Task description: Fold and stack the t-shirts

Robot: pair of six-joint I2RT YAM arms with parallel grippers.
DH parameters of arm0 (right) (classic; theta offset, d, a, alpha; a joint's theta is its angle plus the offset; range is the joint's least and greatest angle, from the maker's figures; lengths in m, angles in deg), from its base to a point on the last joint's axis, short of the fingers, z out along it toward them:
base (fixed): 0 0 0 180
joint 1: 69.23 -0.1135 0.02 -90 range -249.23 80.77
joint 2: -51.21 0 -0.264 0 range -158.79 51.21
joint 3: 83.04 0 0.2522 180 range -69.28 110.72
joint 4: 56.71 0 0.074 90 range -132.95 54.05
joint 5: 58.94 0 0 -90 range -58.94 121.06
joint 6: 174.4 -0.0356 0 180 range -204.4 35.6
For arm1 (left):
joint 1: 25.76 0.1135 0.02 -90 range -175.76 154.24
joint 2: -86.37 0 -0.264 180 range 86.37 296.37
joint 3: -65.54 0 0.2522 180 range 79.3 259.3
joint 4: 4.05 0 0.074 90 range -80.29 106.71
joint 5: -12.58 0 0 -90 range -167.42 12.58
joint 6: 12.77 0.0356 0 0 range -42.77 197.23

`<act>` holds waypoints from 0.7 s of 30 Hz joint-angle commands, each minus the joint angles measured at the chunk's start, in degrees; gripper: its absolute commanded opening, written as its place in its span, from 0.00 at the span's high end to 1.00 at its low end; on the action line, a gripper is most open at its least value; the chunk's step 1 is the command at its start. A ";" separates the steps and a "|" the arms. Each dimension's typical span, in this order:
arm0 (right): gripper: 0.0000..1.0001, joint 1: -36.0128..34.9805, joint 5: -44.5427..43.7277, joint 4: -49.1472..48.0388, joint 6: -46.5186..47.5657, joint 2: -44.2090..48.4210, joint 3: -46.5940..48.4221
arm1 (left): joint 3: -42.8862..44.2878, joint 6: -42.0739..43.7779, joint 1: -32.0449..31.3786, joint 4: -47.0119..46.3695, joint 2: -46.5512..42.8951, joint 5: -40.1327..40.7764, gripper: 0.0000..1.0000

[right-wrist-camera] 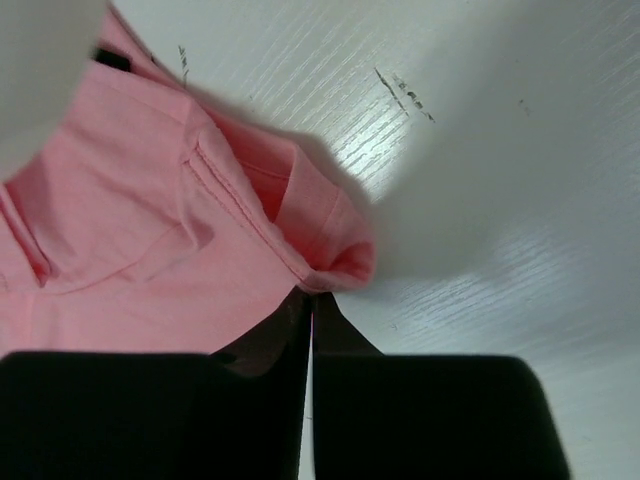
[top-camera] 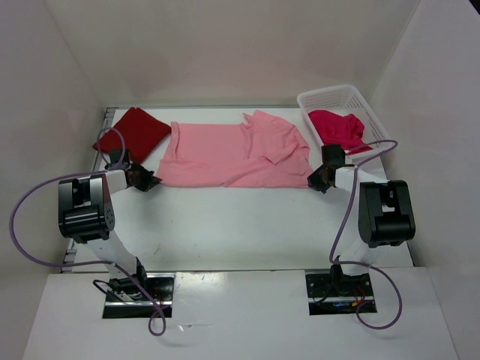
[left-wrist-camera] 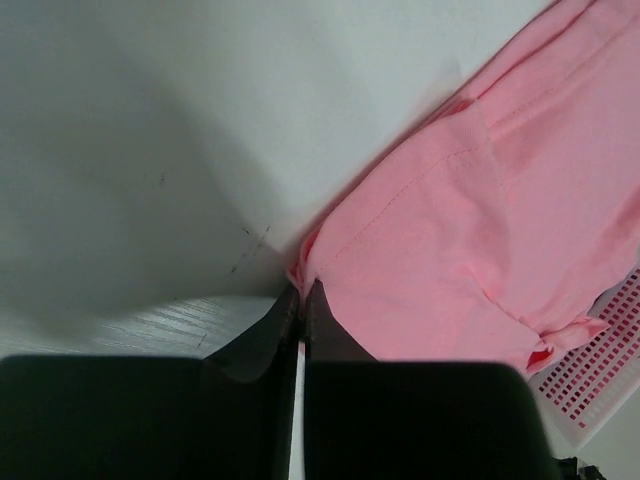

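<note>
Pink t-shirt (top-camera: 225, 154) lies spread on the counter (top-camera: 240, 225) just left of the basket (top-camera: 334, 91), its long axis running side to side. My left fingers (left-wrist-camera: 325, 330) pinch its corner farthest from the basket; my right fingers (right-wrist-camera: 335, 335) pinch the corner nearest it (each arm holds one end, I judge).
</note>
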 commanded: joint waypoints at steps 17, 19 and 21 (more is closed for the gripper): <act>1.00 7.98 9.46 21.98 -5.20 34.05 -12.58 | -13.21 6.37 11.95 22.30 -25.68 -0.83 0.97; 1.00 7.98 10.24 25.68 -5.20 34.75 -11.70 | -13.92 6.98 13.28 25.98 -28.59 -1.36 0.97; 1.00 6.49 10.25 29.72 -5.81 34.76 -10.21 | -14.44 7.52 13.29 28.02 -30.69 -1.36 0.97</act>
